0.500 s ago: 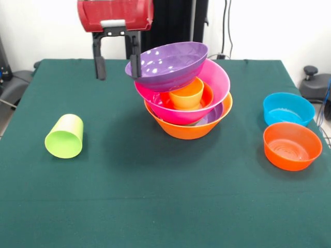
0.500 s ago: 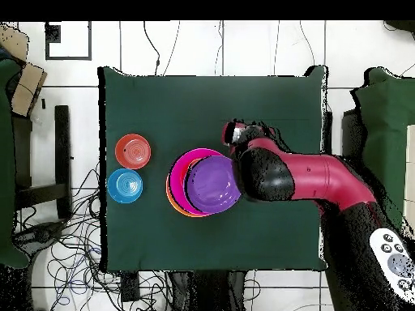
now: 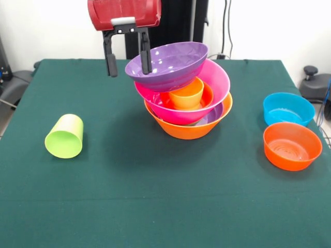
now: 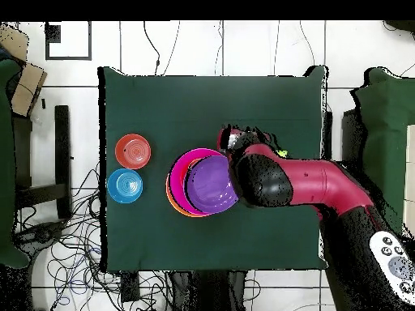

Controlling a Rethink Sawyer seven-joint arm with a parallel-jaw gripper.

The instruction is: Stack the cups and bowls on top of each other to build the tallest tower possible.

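Note:
The tower point(image 3: 189, 129) stands at the table's middle: the yellow-orange bowl at its base, a purple bowl point(image 3: 214, 112) in it, then the pink bowl point(image 3: 220, 82) holding a small red-orange bowl point(image 3: 207, 96) and the orange cup point(image 3: 187, 95). A second purple bowl point(image 3: 170, 64) lies tilted on top. My gripper point(image 3: 128, 61) is open and empty, level with that bowl's left rim, and one finger point(image 3: 146, 57) shows in front of the rim. The lime green cup point(image 3: 64, 136) lies on its side at the left. The small lime-green bowl is out of view.
A blue bowl point(image 3: 287, 108) and a red-orange bowl point(image 3: 291, 145) stand side by side at the right edge of the table; they also show in the overhead view as the blue bowl point(image 4: 124, 185) and the red-orange bowl point(image 4: 132, 151). My arm point(image 4: 300, 182) covers the lime cup's side there.
My gripper has risen a little and shifted right in the front view, towards the top purple bowl's rim. The bowls and cups have not moved.

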